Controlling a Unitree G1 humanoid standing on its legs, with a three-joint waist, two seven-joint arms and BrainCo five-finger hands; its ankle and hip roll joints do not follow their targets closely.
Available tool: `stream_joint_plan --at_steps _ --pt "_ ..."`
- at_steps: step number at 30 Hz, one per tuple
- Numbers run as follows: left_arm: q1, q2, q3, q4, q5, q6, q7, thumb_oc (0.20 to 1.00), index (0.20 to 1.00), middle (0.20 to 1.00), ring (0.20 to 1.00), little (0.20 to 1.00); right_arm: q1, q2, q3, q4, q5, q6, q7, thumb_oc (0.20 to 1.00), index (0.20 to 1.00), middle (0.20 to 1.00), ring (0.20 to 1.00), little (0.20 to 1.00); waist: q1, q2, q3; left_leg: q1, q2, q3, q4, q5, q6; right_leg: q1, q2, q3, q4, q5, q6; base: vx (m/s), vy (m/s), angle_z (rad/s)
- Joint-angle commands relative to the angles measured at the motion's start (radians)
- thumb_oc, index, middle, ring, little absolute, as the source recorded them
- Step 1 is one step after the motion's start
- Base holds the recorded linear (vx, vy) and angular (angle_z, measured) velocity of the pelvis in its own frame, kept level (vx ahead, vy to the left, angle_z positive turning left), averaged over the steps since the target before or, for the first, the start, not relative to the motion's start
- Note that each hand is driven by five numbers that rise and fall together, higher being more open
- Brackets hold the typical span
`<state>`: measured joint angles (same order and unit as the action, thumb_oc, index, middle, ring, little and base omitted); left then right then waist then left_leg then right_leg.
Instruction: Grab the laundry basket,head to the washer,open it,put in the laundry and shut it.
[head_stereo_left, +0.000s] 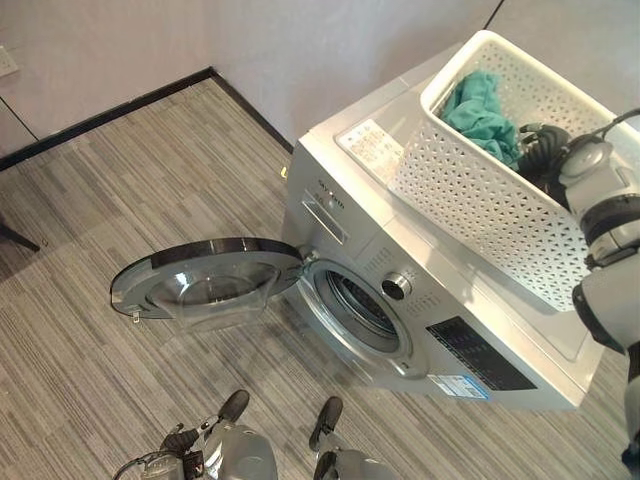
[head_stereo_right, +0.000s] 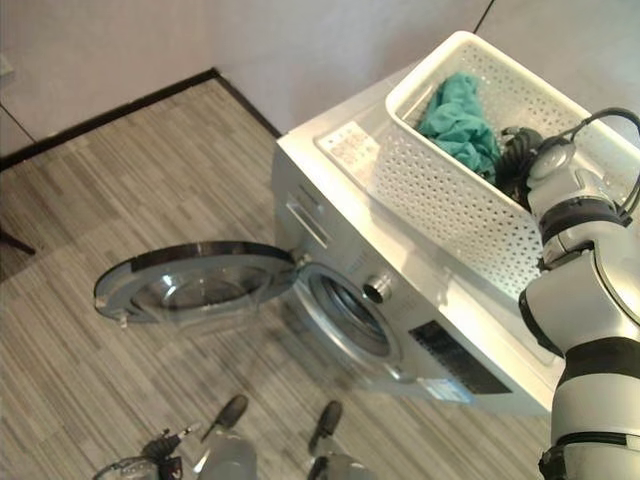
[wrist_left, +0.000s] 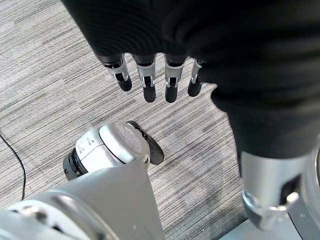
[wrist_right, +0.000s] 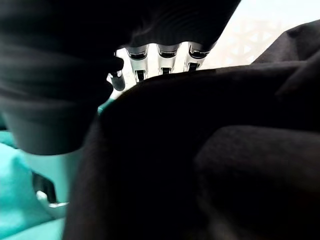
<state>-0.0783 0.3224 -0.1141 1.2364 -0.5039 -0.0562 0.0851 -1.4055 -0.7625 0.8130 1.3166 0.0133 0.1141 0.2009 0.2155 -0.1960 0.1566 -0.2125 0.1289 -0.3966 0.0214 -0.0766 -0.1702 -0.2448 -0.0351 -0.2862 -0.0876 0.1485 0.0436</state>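
Washer: silver front-loading washing machine (head_stereo_left: 400, 300); its round glass-and-grey door (head_stereo_left: 205, 280) is swung fully open over the striped grey carpet floor (head_stereo_left: 120, 180), the drum opening (head_stereo_left: 362, 305) exposed.
Basket: white perforated plastic laundry basket (head_stereo_left: 480, 190) standing on the washer's top.
Laundry: a teal cloth (head_stereo_right: 458, 125) bunched at the basket's far end and a black garment (wrist_right: 210, 150) at the near end, right under the right hand's fingers.
Right hand: right hand (head_stereo_right: 520, 155) reaching down inside the basket; in its wrist view the fingers (wrist_right: 167, 57) disappear behind the black garment, so whether they are closed on it or merely resting cannot be told.
Left hand: left hand (wrist_left: 150, 50) hanging low over the floor, well apart from washer and basket; fingers (wrist_left: 149, 80) straight, side by side, holding nothing.
Done, as judged: basket brought to the washer and set down; door opened.
Left, as judged: both pieces of laundry are still in the basket, none in the drum; loading has yet to happen, then the door must be shut.
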Motion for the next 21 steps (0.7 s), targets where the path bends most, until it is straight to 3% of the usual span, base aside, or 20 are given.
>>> stream_joint_plan --at_steps 1,7,8,12,19,20,21 --pt "-0.073 0.002 -0.032 0.022 -0.003 -0.018 0.007 1.000 1.000 1.000 1.000 1.000 0.007 0.041 0.084 -0.028 -0.035 -0.012 0.008 1.000 1.000 1.000 1.000 1.000 0.028 -0.017 0.078 0.036 -0.032 0.071 -0.097 0.108 0.070 0.064 -0.051 0.075 0.035 -0.096 0.080 0.00 -0.003 -0.03" --pt "-0.075 -0.003 -0.029 0.036 0.018 -0.021 0.008 1.000 1.000 1.000 1.000 1.000 0.005 0.078 0.134 -0.165 0.007 -0.040 0.023 1.000 1.000 1.000 1.000 1.000 0.026 -0.033 0.072 0.063 -0.018 0.088 -0.094 0.096 0.070 0.078 -0.041 0.088 0.035 -0.098 0.081 0.00 0.000 -0.07" --pt "-0.068 -0.002 -0.020 0.036 0.028 -0.022 0.006 1.000 1.000 1.000 1.000 1.000 0.007 0.077 0.167 -0.277 0.042 -0.058 0.047 1.000 1.000 1.000 1.000 1.000 0.028 -0.047 0.071 0.073 -0.010 0.093 -0.090 0.090 0.070 0.082 -0.037 0.093 0.038 -0.098 0.084 0.00 -0.024 -0.17" --pt "-0.055 0.004 -0.013 0.034 0.057 -0.029 -0.004 1.000 1.000 1.000 1.000 1.000 0.011 0.056 0.231 -0.388 0.084 -0.073 0.084 1.000 1.000 1.000 1.000 1.000 0.041 -0.078 0.066 0.094 0.006 0.105 -0.084 0.079 0.069 0.094 -0.031 0.093 0.038 -0.098 0.088 0.01 -0.031 -0.27" --pt "-0.071 0.006 -0.031 0.017 0.057 -0.037 -0.006 1.000 1.000 1.000 1.000 1.000 0.020 0.060 0.213 -0.269 0.061 -0.075 0.062 1.000 1.000 1.000 1.000 1.000 0.067 -0.084 0.073 0.088 0.008 0.097 -0.092 0.086 0.064 0.097 -0.032 0.073 0.038 -0.105 0.088 0.00 -0.003 0.01" --pt "-0.072 0.006 -0.033 0.018 0.057 -0.037 -0.006 1.000 1.000 1.000 1.000 1.000 0.022 0.067 0.206 -0.233 0.042 -0.071 0.057 0.796 0.796 0.796 0.796 0.796 0.069 -0.081 0.075 0.084 0.007 0.094 -0.094 0.088 0.064 0.097 -0.033 0.070 0.037 -0.105 0.088 -0.01 -0.003 0.14" --pt "-0.071 0.006 -0.034 0.018 0.056 -0.036 -0.005 1.000 1.000 1.000 1.000 1.000 0.024 0.072 0.196 -0.204 0.019 -0.067 0.050 0.457 0.457 0.457 0.457 0.457 0.071 -0.077 0.077 0.080 0.004 0.092 -0.096 0.091 0.064 0.096 -0.033 0.068 0.036 -0.104 0.087 -0.01 0.006 0.15"
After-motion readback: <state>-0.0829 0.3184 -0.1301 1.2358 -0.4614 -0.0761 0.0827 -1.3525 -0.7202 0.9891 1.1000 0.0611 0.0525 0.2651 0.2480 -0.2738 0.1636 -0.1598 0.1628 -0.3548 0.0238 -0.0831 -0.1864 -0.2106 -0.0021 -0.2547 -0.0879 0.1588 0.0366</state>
